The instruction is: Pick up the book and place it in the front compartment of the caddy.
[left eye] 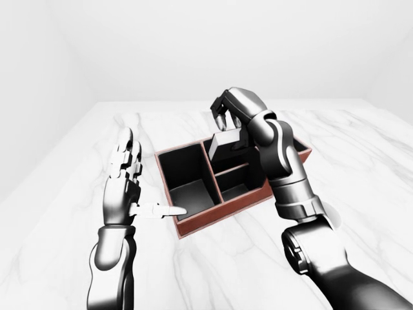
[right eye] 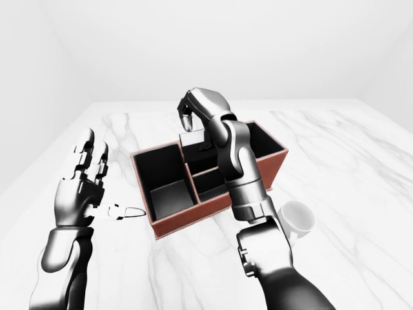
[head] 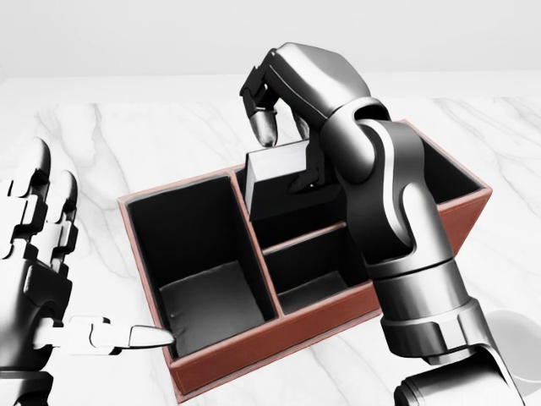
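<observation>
Marble table (head: 127, 144), book (head: 279, 165) in right hand (head: 283, 89) above caddy (head: 211, 372)

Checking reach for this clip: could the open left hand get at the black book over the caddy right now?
Probably not easily: the left hand stands open outside the red-brown caddy, and the right hand holds the black book over the far compartment.

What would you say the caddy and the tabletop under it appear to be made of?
The caddy looks like reddish-brown leather or leatherette, matte outside, with a dark lining. The tabletop looks like polished white marble, judging by its grey veins, though it is only a render.
</observation>
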### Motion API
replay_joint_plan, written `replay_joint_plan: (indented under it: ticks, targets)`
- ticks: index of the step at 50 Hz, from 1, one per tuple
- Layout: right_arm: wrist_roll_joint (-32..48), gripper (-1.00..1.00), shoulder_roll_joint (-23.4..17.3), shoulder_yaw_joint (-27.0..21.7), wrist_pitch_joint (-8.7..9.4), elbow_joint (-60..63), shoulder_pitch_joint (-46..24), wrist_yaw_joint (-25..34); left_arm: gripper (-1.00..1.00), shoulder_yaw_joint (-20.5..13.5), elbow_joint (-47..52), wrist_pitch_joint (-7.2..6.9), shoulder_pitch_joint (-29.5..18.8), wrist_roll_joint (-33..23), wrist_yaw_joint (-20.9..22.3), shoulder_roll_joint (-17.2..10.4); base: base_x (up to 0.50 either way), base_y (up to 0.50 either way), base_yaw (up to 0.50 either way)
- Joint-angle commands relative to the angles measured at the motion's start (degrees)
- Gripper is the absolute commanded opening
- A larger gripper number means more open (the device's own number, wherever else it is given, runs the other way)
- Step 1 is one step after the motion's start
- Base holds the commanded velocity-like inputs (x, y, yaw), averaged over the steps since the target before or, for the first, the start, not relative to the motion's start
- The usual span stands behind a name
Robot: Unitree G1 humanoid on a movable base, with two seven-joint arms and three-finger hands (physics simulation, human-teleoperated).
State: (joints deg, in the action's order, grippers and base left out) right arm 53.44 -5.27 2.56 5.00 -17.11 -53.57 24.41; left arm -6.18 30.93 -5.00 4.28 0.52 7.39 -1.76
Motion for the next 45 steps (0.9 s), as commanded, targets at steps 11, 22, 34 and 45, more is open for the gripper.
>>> replay_joint_plan:
  ticks: [11, 22, 34, 45]
  targets:
    - [-0.4, -1.0, -1.38, -0.91, 0.0, -6.59, -2.95, -4.39, 1.0, 0.28, -0.65, 0.0, 0.14, -0.44, -0.05, 0.07, 0.0, 0.0, 0.0]
    - [-0.9, -1.0, -1.76, -0.98, 0.0, -9.37, -3.74, -5.81, 1.0, 0.26, -0.71, 0.0, 0.2, -0.46, -0.06, 0.09, 0.0, 0.0, 0.0]
    - [-1.24, -1.0, -1.64, -0.76, 0.0, -12.32, -5.0, -6.87, 1.0, 0.19, -0.32, 0.0, 0.25, -0.37, 0.0, 0.07, 0.0, 0.0, 0.0]
    - [-1.54, -1.0, -1.11, -0.45, 0.0, -16.42, -5.95, -9.05, 1.0, 0.17, -0.12, 0.0, 0.16, -0.38, 0.0, 0.04, 0.0, 0.0, 0.0]
